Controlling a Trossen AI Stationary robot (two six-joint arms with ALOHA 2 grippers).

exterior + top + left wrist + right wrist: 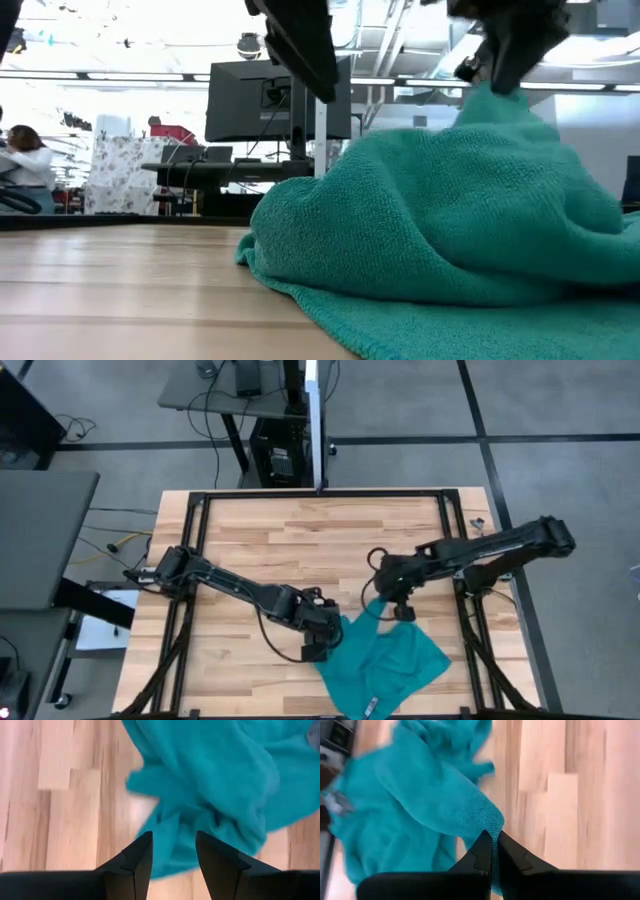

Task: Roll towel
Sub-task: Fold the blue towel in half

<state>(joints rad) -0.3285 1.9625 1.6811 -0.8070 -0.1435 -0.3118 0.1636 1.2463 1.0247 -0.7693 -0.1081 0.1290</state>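
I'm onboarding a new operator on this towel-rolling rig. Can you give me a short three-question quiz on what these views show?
1. True or false: the right gripper is shut on a corner of the towel.
2. How does the left gripper stand? A) shut on the towel B) open, fingers apart over the towel's edge C) parked off the table
3. In the high view, which part of the table does the towel lie on?

Key
1. True: its fingers pinch a raised corner.
2. B
3. The near right part, close to the front edge, crumpled rather than flat.
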